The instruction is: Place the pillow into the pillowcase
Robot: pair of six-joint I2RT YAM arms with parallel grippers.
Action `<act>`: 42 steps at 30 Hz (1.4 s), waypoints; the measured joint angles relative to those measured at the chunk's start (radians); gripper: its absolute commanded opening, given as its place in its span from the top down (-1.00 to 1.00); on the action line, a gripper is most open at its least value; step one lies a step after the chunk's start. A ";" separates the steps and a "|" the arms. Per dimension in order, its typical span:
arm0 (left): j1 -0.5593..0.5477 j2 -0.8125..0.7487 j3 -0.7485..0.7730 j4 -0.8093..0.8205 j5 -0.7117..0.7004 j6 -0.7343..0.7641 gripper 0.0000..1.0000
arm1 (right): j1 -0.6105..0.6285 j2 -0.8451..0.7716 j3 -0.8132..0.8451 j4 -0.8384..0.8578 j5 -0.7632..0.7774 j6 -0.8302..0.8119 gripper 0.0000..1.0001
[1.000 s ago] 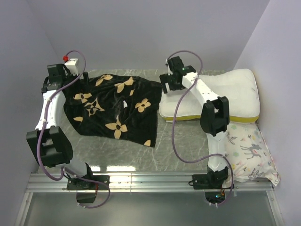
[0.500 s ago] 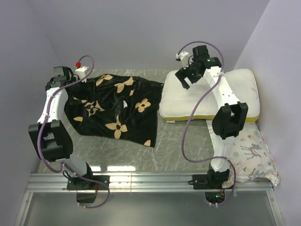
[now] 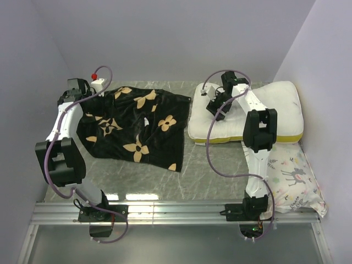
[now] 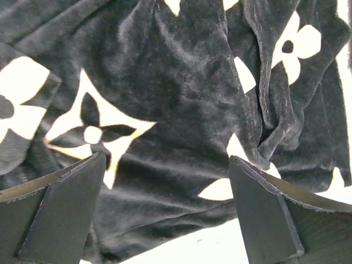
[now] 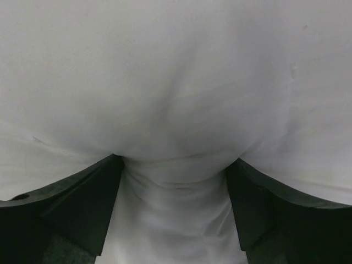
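The black plush pillowcase [image 3: 135, 126] with tan flowers lies spread on the table's left half. My left gripper [image 3: 102, 94] hovers at its back left corner. In the left wrist view the gripper [image 4: 168, 220] is open wide, with pillowcase fabric [image 4: 176, 110] below and between the fingers [image 4: 55, 214]. The white pillow [image 3: 275, 110] with a yellow band lies at the back right. My right gripper [image 3: 215, 107] is down on its left part. In the right wrist view the gripper [image 5: 176, 214] is open, its fingers [image 5: 82, 209] pressed into the pillow [image 5: 176, 82], which bulges between them.
A white deer-print pillow [image 3: 291, 176] lies at the front right beside the right arm's base. Walls close in on the left, back and right. A metal rail [image 3: 176, 212] runs along the near edge.
My right gripper has come down and slightly rightward from above the pillow's back edge onto its left part. My left gripper has shifted slightly right toward the pillowcase's back corner.
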 measured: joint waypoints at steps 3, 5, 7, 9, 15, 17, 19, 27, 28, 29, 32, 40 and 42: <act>-0.048 0.000 -0.022 0.027 -0.058 -0.037 -0.91 | 0.000 0.003 0.000 -0.001 0.006 -0.028 0.19; -0.100 0.002 -0.034 0.050 -0.102 -0.068 -0.86 | 0.000 0.003 0.002 -0.002 0.008 -0.034 1.00; -0.167 0.013 -0.040 0.082 -0.159 -0.109 -0.76 | 0.000 0.003 0.006 -0.006 0.015 -0.032 1.00; -0.228 0.041 -0.040 0.118 -0.203 -0.163 -0.68 | 0.000 -0.001 0.016 -0.011 0.015 -0.016 1.00; -0.381 0.211 -0.017 0.197 -0.318 -0.312 -0.48 | -0.004 -0.084 0.020 -0.043 -0.051 0.050 1.00; -0.412 0.263 0.000 0.202 -0.362 -0.340 -0.37 | -0.004 -0.132 0.020 -0.064 -0.080 0.075 1.00; -0.434 0.307 0.024 0.204 -0.411 -0.366 -0.11 | -0.004 -0.182 0.020 -0.082 -0.106 0.097 1.00; -0.439 0.373 0.113 0.206 -0.597 -0.410 0.10 | -0.004 -0.283 0.019 -0.123 -0.185 0.147 1.00; -0.438 0.373 0.116 0.209 -0.608 -0.411 0.10 | -0.003 -0.283 0.018 -0.126 -0.190 0.150 1.00; -0.436 0.373 0.117 0.211 -0.620 -0.412 0.12 | -0.003 -0.283 0.015 -0.127 -0.193 0.152 1.00; -0.436 0.372 0.111 0.216 -0.643 -0.412 0.26 | 0.003 -0.283 0.013 -0.138 -0.197 0.161 1.00; -0.415 0.370 0.082 0.206 -0.628 -0.422 0.99 | 0.029 -0.283 0.014 -0.161 -0.236 0.173 1.00; -0.397 0.367 0.082 0.205 -0.581 -0.421 0.99 | 0.044 -0.283 0.014 -0.170 -0.248 0.173 1.00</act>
